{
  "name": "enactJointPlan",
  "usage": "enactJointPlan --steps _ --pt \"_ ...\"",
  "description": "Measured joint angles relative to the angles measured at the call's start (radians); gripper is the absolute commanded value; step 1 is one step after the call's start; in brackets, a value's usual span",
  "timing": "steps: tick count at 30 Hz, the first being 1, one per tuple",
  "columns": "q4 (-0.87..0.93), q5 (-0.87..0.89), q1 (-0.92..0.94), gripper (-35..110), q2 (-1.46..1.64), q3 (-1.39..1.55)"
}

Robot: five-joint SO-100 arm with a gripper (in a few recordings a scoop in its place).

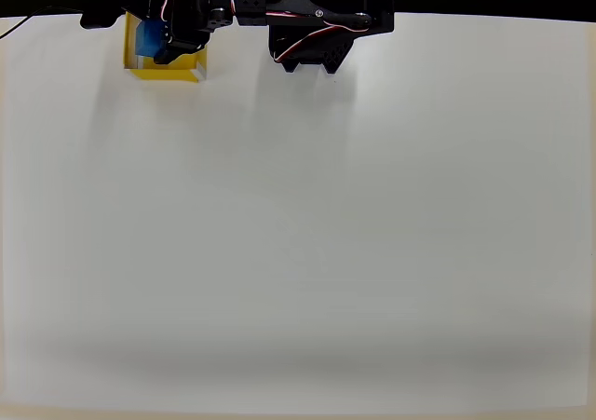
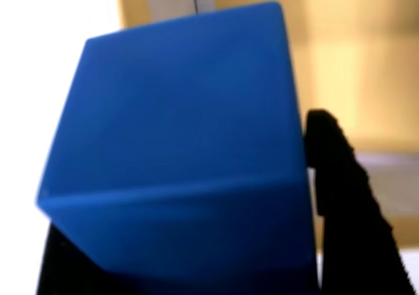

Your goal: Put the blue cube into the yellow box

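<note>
At the moment of inspection the gripper (image 1: 160, 40) was pinching the blue cube (image 1: 149, 37), which in the overhead view sat over the yellow box (image 1: 177, 70) at the far left of the white table (image 1: 307, 234), close under the black arm (image 1: 307, 15). In the wrist view the blue cube (image 2: 177, 151) was large and tilted, one black finger (image 2: 340, 197) pressed against its right face, with the yellow box (image 2: 353, 66) blurred behind and beneath it. Pickup and carry were judged complete — the cube was over the box's opening, towards its left side. Whether the cube hung clear above the floor or already touched it could not be told from either view. Outstanding work, as judged: release the cube so that it rests inside the walls — then withdraw the arm. The cube's tilt and left-of-centre position suggested some risk of catching a rim on release.
</note>
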Motion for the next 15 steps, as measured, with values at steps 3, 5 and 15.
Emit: enactJointPlan --steps 3,5,15 --pt "0.029 0.005 0.011 19 0.017 0.000" --pt "0.031 0.011 0.012 19 0.035 0.000" --pt "-0.034 0.012 0.031 19 -0.008 0.012"
